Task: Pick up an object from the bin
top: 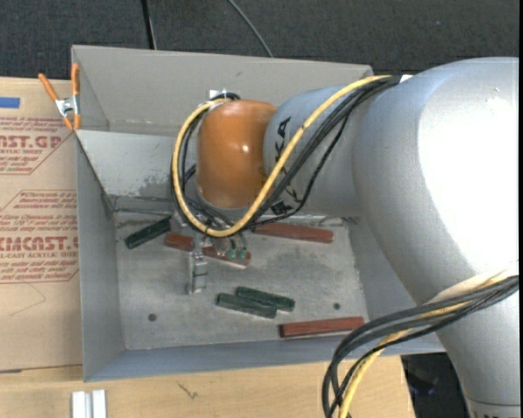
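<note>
camera view | hand [196, 277] low over bin floor [314, 277], open or closed: cannot tell | nearest: short red-brown bar [179, 242] just beyond hand, dark green bars [254, 301] beside it | risk: landing on bare floor between them, catching nothing

— Mounted where?
— Above the bin [139, 85], set back toward 6 o'clock.
— Facing which way?
— Down and somewhat toward 12 o'clock, catching the inner face of the far wall there and of the side wall at 9 o'clock.
— How near?
— Near enough for the bin to span most of the width.
— And at 3 o'clock?
— Blocked by the arm [436, 190], looming close under the lens.
</note>
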Robot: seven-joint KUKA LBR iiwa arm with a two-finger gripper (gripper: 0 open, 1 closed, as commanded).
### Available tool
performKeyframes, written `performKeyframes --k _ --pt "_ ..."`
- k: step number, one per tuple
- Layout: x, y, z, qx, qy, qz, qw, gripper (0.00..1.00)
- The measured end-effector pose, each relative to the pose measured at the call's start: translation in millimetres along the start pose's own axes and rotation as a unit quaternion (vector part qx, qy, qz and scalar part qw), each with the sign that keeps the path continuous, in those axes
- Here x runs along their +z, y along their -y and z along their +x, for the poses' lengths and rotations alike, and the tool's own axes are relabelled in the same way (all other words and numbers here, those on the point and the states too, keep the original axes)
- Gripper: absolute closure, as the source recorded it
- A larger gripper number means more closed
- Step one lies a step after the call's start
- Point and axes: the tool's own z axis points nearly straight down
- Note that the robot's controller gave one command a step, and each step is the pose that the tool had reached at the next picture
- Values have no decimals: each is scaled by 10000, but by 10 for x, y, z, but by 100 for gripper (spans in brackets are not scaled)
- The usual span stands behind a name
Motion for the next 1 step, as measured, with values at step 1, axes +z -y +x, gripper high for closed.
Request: performKeyframes --k 1 --pt "57 404 83 751 -1 -7 9972 100"
